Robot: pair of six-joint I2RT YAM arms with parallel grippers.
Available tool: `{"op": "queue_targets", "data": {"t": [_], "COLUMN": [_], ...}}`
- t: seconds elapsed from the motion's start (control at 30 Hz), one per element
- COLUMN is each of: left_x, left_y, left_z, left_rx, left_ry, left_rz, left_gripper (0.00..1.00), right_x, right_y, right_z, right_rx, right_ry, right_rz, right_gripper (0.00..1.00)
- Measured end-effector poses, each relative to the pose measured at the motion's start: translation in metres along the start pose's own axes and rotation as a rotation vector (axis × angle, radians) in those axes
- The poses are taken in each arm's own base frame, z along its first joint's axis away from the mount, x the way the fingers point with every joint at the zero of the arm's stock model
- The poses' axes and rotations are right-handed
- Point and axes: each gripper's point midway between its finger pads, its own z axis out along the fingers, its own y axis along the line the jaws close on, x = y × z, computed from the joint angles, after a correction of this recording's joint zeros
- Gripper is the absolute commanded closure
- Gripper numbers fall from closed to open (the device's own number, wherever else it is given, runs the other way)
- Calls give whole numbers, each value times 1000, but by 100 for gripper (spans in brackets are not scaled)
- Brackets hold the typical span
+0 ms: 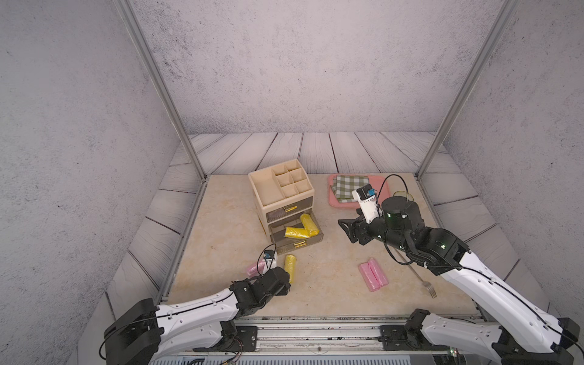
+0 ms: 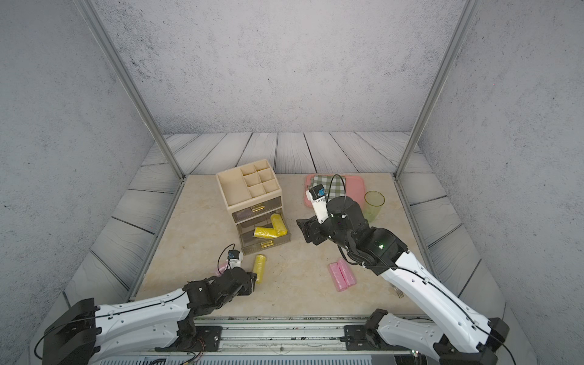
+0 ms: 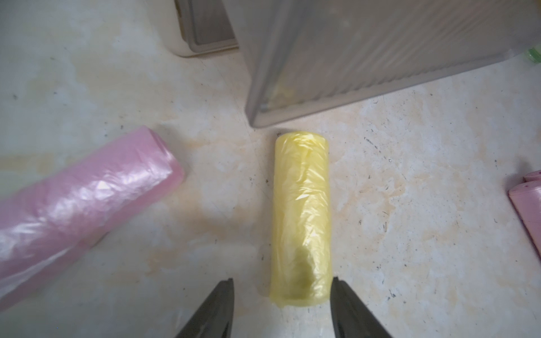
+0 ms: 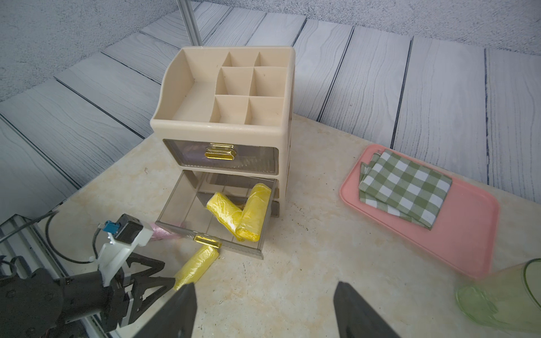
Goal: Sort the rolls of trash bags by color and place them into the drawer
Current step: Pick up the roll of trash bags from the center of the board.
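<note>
A beige organiser (image 1: 268, 189) stands mid-table with its lower drawer (image 1: 318, 236) pulled out. Two yellow rolls of trash bags (image 1: 297, 233) (image 1: 309, 223) lie in that drawer. Another yellow roll (image 1: 290, 267) (image 3: 301, 210) lies on the table just in front of it. My left gripper (image 3: 282, 279) is open, its jaws astride this roll's near end, with a gap on one side. A pink roll (image 1: 254, 268) (image 3: 87, 199) lies beside it on the left. Two pink rolls (image 1: 373, 274) lie together at centre right. My right gripper (image 4: 265, 285) hangs open and empty, right of the drawer.
A pink tray (image 4: 456, 234) with a folded green checked cloth (image 4: 407, 181) sits at the back right. A green cup (image 2: 374, 205) stands beside it. A fork (image 1: 426, 284) lies under the right arm. Metal frame posts border the table.
</note>
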Motion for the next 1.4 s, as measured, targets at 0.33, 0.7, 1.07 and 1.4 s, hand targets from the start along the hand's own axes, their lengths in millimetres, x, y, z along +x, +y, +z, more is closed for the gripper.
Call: {"op": "queue_targets", "data": {"t": [0.33,0.7,1.07,1.4], "left_x": [10,5,12,-1], "left_y": [-7,-15,-16,-27], "left_z": [15,19,31,0], "left_rx": [-31,-20,-44,45], "left_ry": [26,8,31,21], "left_rz": [10,-4,-6,-51], "left_gripper": [38,42,62,82], "right_x": [8,15,26,35], "right_y": [4,3,6,5], "right_z": [-11,-25,-21,-17], "right_rx": [-37,-46,-65,-54], "right_ry": [1,-7,31,59], "right_rz": [37,72,104,150], "right_gripper": [22,22,23,23]}}
